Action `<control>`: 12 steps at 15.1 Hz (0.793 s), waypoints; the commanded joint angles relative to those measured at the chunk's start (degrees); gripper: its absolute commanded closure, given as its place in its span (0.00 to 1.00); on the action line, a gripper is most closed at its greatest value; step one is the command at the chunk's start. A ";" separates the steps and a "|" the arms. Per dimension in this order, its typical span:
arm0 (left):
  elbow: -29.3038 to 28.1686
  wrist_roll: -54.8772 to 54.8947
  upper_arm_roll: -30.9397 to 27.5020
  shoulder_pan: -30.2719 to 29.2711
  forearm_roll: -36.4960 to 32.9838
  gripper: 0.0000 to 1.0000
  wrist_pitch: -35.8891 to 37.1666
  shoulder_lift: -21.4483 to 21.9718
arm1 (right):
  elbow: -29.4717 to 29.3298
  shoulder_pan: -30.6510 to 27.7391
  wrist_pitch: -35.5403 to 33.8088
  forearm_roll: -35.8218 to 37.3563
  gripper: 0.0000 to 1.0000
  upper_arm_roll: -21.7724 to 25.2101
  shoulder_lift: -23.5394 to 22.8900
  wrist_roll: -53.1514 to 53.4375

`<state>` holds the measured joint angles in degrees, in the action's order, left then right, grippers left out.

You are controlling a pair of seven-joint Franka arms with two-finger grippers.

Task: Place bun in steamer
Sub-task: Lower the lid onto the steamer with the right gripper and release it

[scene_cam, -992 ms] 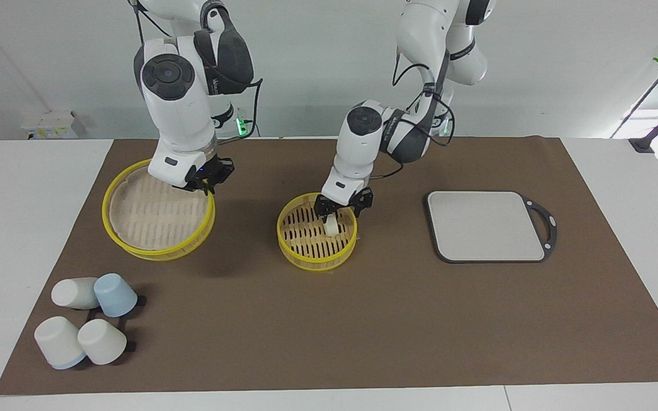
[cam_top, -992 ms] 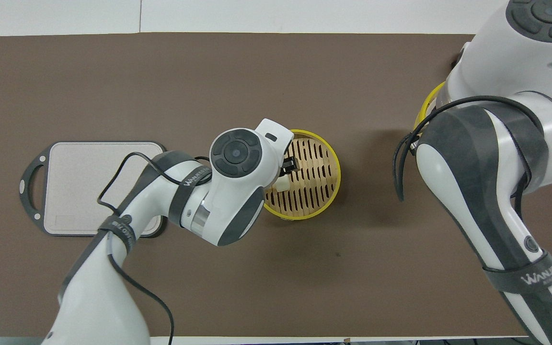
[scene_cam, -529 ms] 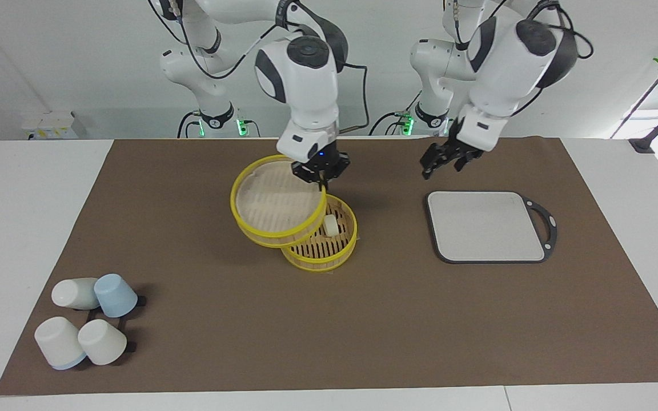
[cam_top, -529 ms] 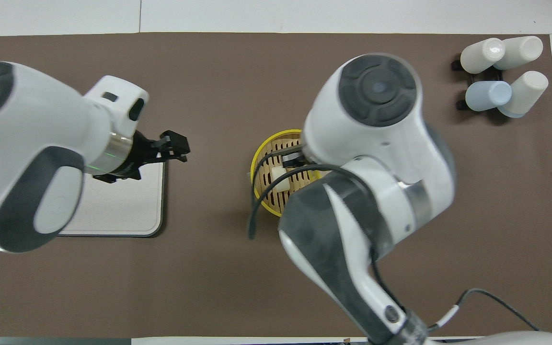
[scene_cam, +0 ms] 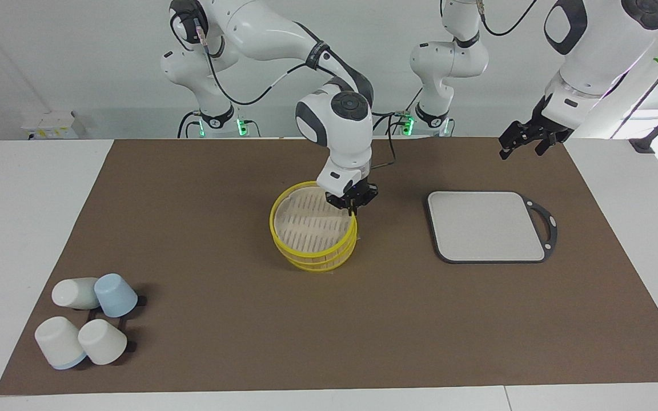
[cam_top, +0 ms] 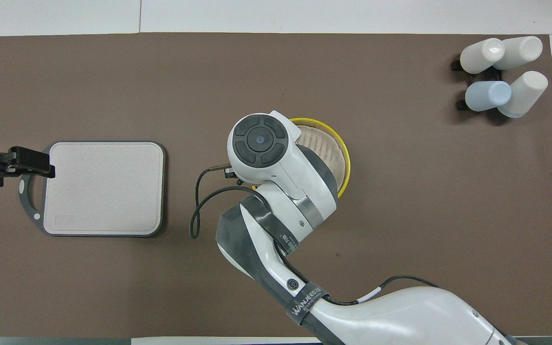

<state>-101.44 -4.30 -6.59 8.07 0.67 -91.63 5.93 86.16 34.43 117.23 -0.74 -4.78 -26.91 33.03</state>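
The yellow-rimmed lid is held just above the round steamer at the middle of the mat, nearly level. The lid also shows in the overhead view. The bun is hidden under the lid. My right gripper is shut on the lid's rim, at the side toward the left arm's end; in the overhead view its own wrist hides it. My left gripper is open and empty, raised in the air near the board's handle end, and it shows at the overhead view's edge.
A grey square board with a dark handle lies toward the left arm's end of the table. Several white and blue cups lie on a small black rack at the corner toward the right arm's end.
The left gripper let go of the bun in the steamer and drew back up past the board. The right gripper carried the lid across and is still lowering it toward the steamer, over the bun.
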 commanded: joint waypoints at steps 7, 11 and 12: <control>4.06 4.30 0.44 -0.25 -3.57 0.00 3.74 -1.27 | 5.51 1.34 5.64 1.09 1.00 -0.06 1.69 5.12; 6.25 4.30 0.43 -0.16 -2.08 0.00 4.61 -2.14 | 5.34 0.20 4.67 1.09 0.72 0.03 1.69 4.76; 7.21 4.30 0.43 -0.08 -1.47 0.00 5.14 -2.84 | 5.34 0.20 4.76 1.01 0.50 -0.06 1.77 4.76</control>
<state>-97.91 -0.99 -6.25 8.06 -1.62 -89.11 5.33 89.03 35.69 120.72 0.00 -4.59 -26.38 36.92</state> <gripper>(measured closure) 0.000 0.833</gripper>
